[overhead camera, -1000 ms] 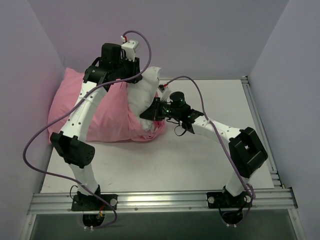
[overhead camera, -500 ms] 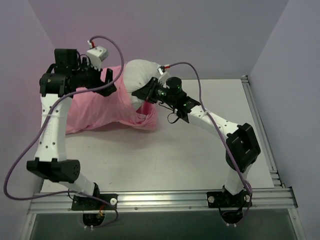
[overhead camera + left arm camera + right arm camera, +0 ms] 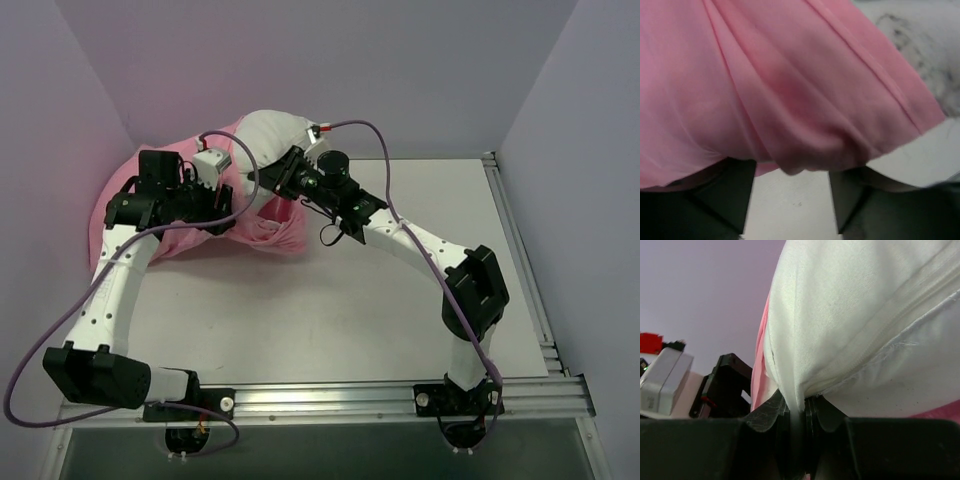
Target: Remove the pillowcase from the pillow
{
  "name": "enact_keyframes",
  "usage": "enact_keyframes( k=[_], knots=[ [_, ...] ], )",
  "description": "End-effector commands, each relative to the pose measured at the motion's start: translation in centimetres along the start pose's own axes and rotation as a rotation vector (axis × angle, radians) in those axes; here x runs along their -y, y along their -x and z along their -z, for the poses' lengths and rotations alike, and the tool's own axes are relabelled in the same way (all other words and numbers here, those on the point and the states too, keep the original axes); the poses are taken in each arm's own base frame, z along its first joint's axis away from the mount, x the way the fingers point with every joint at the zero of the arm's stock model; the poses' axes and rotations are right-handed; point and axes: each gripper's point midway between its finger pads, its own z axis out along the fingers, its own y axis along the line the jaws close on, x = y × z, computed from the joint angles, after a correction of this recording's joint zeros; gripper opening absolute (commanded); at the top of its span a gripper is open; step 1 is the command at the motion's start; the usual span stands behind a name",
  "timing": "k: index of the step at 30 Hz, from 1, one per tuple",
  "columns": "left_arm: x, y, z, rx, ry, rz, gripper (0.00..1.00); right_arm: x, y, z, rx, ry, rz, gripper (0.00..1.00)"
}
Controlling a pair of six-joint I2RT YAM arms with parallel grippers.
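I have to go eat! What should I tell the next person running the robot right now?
Left tool: open, the pillowcase hanging in front of it.
Right tool: shut on the pillow, pinching its bare white end.
Both things sit at the far left of the table.
Done: one pillow end is out.
Left: grab the pink fabric and pull it off the rest.

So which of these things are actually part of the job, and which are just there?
Part of the job:
pillowcase, pink
pillow, white
right gripper, pinching the pillow
left gripper, open by the pillowcase

Just there:
table
cables, purple
walls
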Motion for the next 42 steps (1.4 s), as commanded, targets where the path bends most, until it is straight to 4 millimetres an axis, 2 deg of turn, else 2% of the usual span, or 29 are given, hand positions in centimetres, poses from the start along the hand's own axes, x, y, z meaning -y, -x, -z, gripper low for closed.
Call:
enact_keyframes(
  k=[1,2,3,4,7,8,9,11,12,13,14,16,17,19,20,22,24,26,27,28,29,30,31,32,33,34,36,38,42],
  knots=[
    [-1.3,2.0,-2.0,0.071,0.048,0.015,0.58,-7.2,3.0,0.6,0.1,0.182,0.027,0.0],
    [-1.4,1.9,-2.2,0.064,0.047,0.014,0.44,-7.0,3.0,0.5,0.097,0.177,0.026,0.0],
    [-1.6,1.6,-2.3,0.051,0.051,0.014,0.12,-7.0,3.0,0.7,0.096,0.175,0.026,0.0],
    [-1.9,1.3,-2.2,0.044,0.062,0.016,0.02,-6.5,3.4,0.7,0.098,0.163,0.027,0.0],
    [-3.0,0.1,-1.5,0.03,0.095,0.012,0.02,-5.1,4.2,1.6,0.095,0.138,0.023,0.0],
    [-3.5,-0.4,-1.2,0.02,0.112,-0.002,0.02,-4.4,5.2,2.1,0.105,0.131,0.024,0.0],
    [-4.4,-1.2,-0.8,0.01,0.137,0.008,0.02,-4.5,5.9,2.9,0.114,0.132,0.029,0.0],
    [-5.8,-2.2,-0.2,-0.003,0.165,0.006,0.02,-2.1,6.2,3.9,0.107,0.074,0.054,0.0],
    [-7.7,-3.0,0.6,-0.008,0.203,0.04,0.02,-2.1,6.3,4.8,0.097,0.066,0.072,0.0],
    [-8.3,-3.7,0.8,-0.021,0.206,0.044,0.02,0.0,5.3,5.2,0.061,0.008,0.07,0.0],
    [-8.9,-4.3,0.7,-0.032,0.207,0.054,0.02,1.3,5.3,5.8,0.055,-0.016,0.077,0.0],
    [-10.0,-5.3,1.1,-0.051,0.209,0.072,0.03,2.5,4.4,7.2,0.019,-0.03,0.07,0.0],
    [-10.4,-5.7,0.9,-0.061,0.209,0.082,0.03,4.8,3.0,7.8,-0.013,-0.068,0.05,0.0],
    [-10.8,-6.1,0.8,-0.064,0.198,0.088,0.04,5.8,2.3,8.9,-0.035,-0.081,0.048,0.0],
    [-10.8,-6.3,0.6,-0.07,0.184,0.093,0.07,7.2,1.4,9.4,-0.054,-0.109,0.04,0.0],
    [-9.9,-6.5,0.3,-0.067,0.124,0.086,0.09,7.7,1.1,9.9,-0.061,-0.123,0.046,0.0],
    [-9.9,-6.3,-0.1,-0.042,0.113,0.057,0.05,8.2,0.5,10.1,-0.079,-0.128,0.044,0.0],
    [-12.9,-7.8,-0.5,-0.078,0.24,0.057,0.02,9.1,0.1,10.8,-0.111,-0.164,0.048,0.0],
    [-14.2,-9.4,-1.0,-0.117,0.277,0.07,0.02,9.3,0.2,11.6,-0.109,-0.178,0.057,0.0],
    [-15.6,-10.2,-1.0,-0.142,0.309,0.069,0.02,10.5,1.0,12.8,-0.097,-0.22,0.056,0.0],
    [-17.7,-12.4,-1.2,-0.198,0.338,0.127,0.02,11.0,1.5,13.8,-0.091,-0.231,0.049,0.0],
    [-19.0,-13.0,-0.8,-0.215,0.356,0.154,0.02,10.6,2.4,15.2,-0.064,-0.229,0.05,0.0],
    [-20.2,-13.7,-0.5,-0.225,0.374,0.184,0.02,12.7,2.0,16.8,-0.072,-0.28,0.018,0.0],
    [-21.4,-14.7,-0.6,-0.24,0.383,0.215,0.02,14.1,3.5,18.6,-0.041,-0.311,0.009,0.0],
    [-23.0,-15.7,0.5,-0.239,0.418,0.257,0.02,14.1,4.0,20.0,-0.025,-0.321,0.016,0.0],
    [-24.0,-15.5,1.0,-0.226,0.435,0.253,0.02,15.9,3.1,21.4,-0.045,-0.376,-0.008,0.0],
    [-24.6,-15.9,1.2,-0.218,0.429,0.264,0.02,17.1,2.5,22.9,-0.059,-0.414,0.02,0.0],
    [-23.7,-16.0,1.0,-0.213,0.39,0.258,0.03,19.1,0.0,23.9,-0.121,-0.465,-0.006,0.0],
    [-19.3,-16.0,-0.8,-0.184,0.214,0.239,0.09,21.9,-3.1,25.0,-0.204,-0.515,-0.002,0.0]
  ],
)
